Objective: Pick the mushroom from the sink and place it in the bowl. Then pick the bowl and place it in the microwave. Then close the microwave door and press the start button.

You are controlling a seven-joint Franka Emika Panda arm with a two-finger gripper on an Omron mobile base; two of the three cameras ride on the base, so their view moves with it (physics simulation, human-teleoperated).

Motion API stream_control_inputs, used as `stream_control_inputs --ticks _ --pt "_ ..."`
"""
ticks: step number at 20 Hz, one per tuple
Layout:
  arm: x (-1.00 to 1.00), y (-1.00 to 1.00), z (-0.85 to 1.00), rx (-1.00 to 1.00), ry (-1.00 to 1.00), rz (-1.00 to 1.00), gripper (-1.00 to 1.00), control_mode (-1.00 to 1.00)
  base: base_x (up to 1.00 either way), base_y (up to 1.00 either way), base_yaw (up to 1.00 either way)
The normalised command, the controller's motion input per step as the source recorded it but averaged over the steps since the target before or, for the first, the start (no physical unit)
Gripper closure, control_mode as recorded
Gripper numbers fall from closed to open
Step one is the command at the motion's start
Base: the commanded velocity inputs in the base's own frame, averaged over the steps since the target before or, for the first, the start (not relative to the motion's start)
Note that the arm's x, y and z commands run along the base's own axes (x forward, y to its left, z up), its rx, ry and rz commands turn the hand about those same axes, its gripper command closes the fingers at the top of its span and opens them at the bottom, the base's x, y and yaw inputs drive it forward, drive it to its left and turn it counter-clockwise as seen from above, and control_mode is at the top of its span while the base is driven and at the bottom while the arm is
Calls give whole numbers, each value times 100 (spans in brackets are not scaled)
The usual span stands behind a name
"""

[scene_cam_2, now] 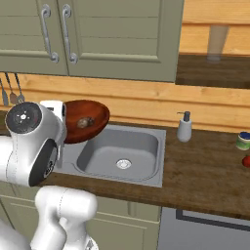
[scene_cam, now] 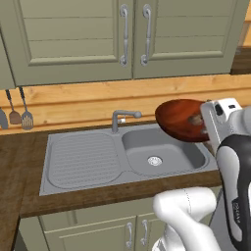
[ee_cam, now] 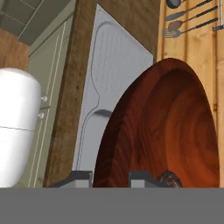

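At the right of the left base view you see the bowl (scene_cam: 181,120) in the air above the right end of the sink (scene_cam: 88,159), tipped so its hollow faces the camera. The gripper (ee_cam: 111,177) is clamped on its rim: in the hand view the two dark fingertips (ee_cam: 78,177) sit at the bottom of the frame with the rim's edge between them, one tip outside the bowl, the other inside.

The mushroom (scene_cam: 197,119) lies inside the bowl, a small tan lump near the right side of the hollow, close to the hand. In the right base view it shows at centre left, on the bowl's inner wall just right of the arm's round joint. In the hand view it peeks up at the bottom edge, just right of the inner fingertip.

The basin sits at the middle of both base views, the faucet (scene_cam: 122,117) behind it, the ribbed drainboard to the left in the left base view. A soap bottle (scene_cam_2: 184,127) stands on the counter (scene_cam_2: 205,171), right of the sink in the right base view. Utensils (scene_cam: 20,115) hang on the wall at the left edge.
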Motion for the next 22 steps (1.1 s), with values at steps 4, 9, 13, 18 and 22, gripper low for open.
stream_control_inputs --ticks 4,9,13,18,22 --pt "-14 21 0 9 -3 -3 100 -100 0 0 0" --pt "-4 35 7 0 -8 -12 100 -100 0 0 0" --pt "-2 7 5 0 0 -2 100 100 -27 -3 -6" --pt "0 0 0 0 0 0 100 100 -70 -44 -11" --pt "0 0 0 0 0 0 100 100 -99 -85 -20"
